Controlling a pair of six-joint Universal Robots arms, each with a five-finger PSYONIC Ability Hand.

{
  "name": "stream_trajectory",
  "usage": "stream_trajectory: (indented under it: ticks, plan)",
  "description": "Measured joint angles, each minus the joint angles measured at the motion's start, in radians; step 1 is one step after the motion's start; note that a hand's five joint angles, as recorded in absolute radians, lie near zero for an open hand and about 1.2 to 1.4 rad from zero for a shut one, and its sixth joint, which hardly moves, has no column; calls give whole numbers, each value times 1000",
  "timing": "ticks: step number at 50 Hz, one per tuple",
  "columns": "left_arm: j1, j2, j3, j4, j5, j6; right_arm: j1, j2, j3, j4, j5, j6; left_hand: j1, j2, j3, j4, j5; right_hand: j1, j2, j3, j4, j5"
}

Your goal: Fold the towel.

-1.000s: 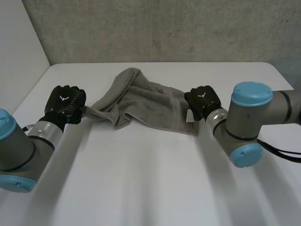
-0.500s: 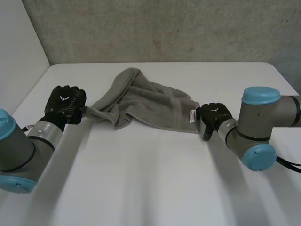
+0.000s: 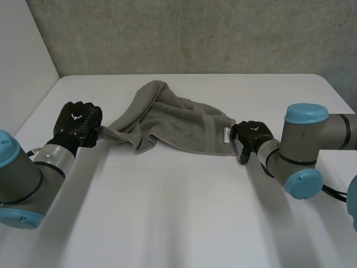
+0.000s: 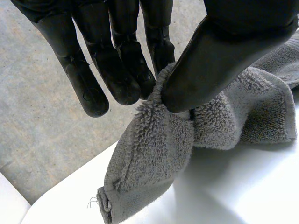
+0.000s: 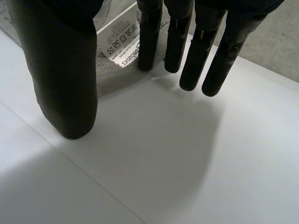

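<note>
A grey towel (image 3: 173, 123) is shown bunched and unfolded at the far middle of the white bench (image 3: 178, 223), one corner pinched by the left robot hand (image 3: 78, 124), the right robot hand (image 3: 252, 137) held open and empty beside its labelled edge, so folding is judged barely begun.

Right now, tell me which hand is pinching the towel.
The left hand: its thumb and fingers pinch the towel near a corner. The right hand hangs open by the label, fingers straight, gripping nothing.
</note>
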Motion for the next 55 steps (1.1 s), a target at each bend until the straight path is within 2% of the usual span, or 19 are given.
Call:
stream_trajectory:
  ticks: [15, 24, 32, 41, 55]
  plan:
    - [1, 0, 2, 0, 0, 0, 43, -48, -37, 20, 5, 3, 0, 0, 0, 0, 0, 0, 0, 0, 0, 8]
    - [4, 21, 10, -4, -5, -22, 171, -111, -98, 25, 11, 3, 0, 0, 0, 0, 0, 0, 0, 0, 0, 9]
    - [3, 111, -10, -15, -5, -110, 282, 35, -288, 56, 13, 48, 0, 0, 0, 0, 0, 0, 0, 0, 0, 10]
    - [3, 171, -30, -16, -4, -177, 314, 262, -548, 158, 27, 131, 0, 0, 0, 0, 0, 0, 0, 0, 0, 11]
    - [9, 161, -30, -14, -3, -177, 323, 344, -681, 173, 47, 194, 0, 0, 0, 0, 0, 29, 12, 15, 15, 47]
